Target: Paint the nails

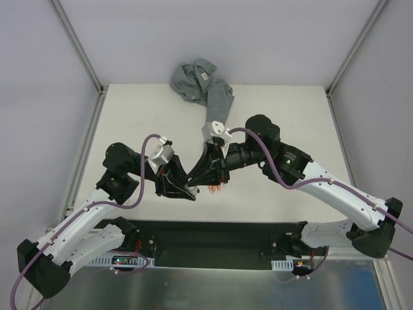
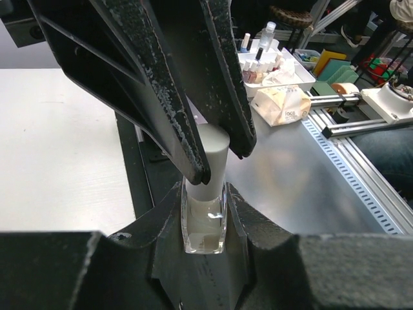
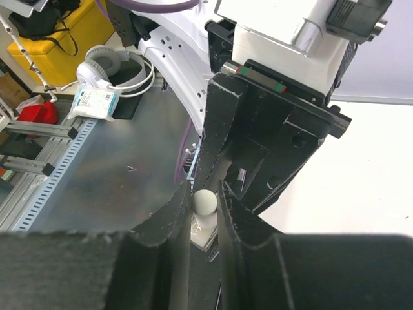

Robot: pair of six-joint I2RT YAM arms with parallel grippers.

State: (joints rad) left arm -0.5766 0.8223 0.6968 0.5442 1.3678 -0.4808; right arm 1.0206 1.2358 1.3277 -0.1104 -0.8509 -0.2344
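My left gripper (image 1: 185, 190) (image 2: 204, 216) is shut on a small clear square bottle (image 2: 204, 223), held between both pads. My right gripper (image 1: 197, 175) (image 3: 205, 205) comes from the other side and is shut on the bottle's pale round cap (image 3: 205, 201) (image 2: 211, 158). The two grippers meet above the table's near middle. The mannequin hand lies under my right gripper; only a bit of its peach fingers (image 1: 216, 187) shows. Its grey sleeve (image 1: 216, 97) runs to the far edge. The nails are too small to make out.
A black strip (image 1: 213, 234) runs along the table's near edge by the arm bases. Off the table, a white tray of small bottles (image 2: 274, 61) and a packet (image 2: 284, 103) show in the left wrist view. Headphones (image 3: 116, 68) show in the right wrist view.
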